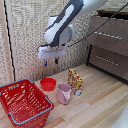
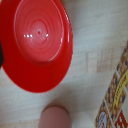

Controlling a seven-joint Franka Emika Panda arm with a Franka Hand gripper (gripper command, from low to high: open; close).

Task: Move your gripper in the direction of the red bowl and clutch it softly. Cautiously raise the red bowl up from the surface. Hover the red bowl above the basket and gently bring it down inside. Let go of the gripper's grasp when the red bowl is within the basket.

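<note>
Small shallow red plastic bowl (image 1: 48,83) sits on pale wooden bench (image 1: 100,102), right of red lattice shopping basket (image 1: 25,102), left of pink cup (image 1: 64,93). Claw (image 1: 50,62) hovers above, 2 fingers parted, empty. Bowl likely light, stiff, slick; grip thin rim (image 2: 60,65).

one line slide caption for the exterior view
Robot hand hovers open above the red bowl on the wooden table, beside the red basket and the pink cup.

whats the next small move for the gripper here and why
Probably straight down toward the red bowl. The gripper hangs above it holding nothing, and the bowl sits on the wooden table, outside the basket, filling much of the wrist view.
</note>
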